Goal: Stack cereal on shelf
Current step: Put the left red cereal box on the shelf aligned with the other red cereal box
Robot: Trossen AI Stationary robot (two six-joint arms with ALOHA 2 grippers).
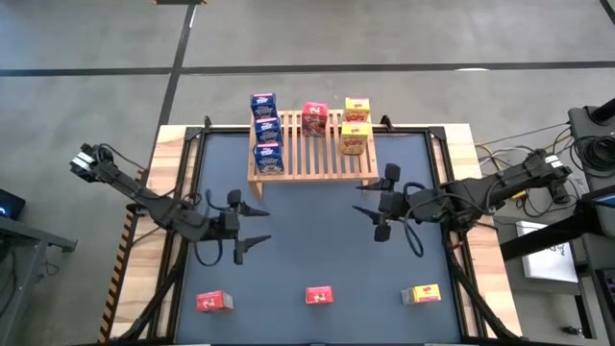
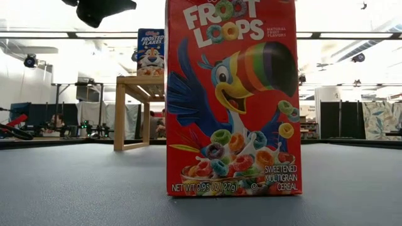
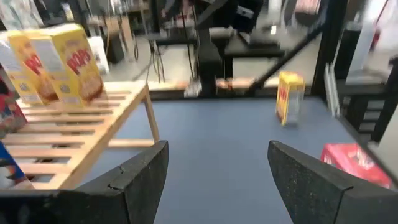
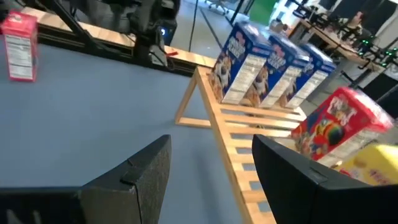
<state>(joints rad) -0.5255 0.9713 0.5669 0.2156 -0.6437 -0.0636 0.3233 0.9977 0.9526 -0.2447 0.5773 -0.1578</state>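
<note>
The wooden slatted shelf [image 1: 312, 159] stands at the table's far middle. On it stand three blue cereal boxes [image 1: 265, 130] at its left end, a red one [image 1: 314, 118] in the middle and two yellow ones [image 1: 356, 125] at the right. Two red boxes [image 1: 215, 302] [image 1: 319, 295] and a yellow box [image 1: 421, 294] stand along the near edge. My left gripper [image 1: 264, 225] hangs open in front of the shelf's left end. My right gripper [image 1: 363, 204] hangs open in front of its right end. Both are empty.
Black frame rails [image 1: 183, 221] run along the table's left and right sides, and wooden edges [image 1: 461, 144] lie outside them. Bare blue-grey table [image 1: 317, 250] lies between the shelf and the near row of boxes. Close to the low camera stands the middle red box [image 2: 232, 97].
</note>
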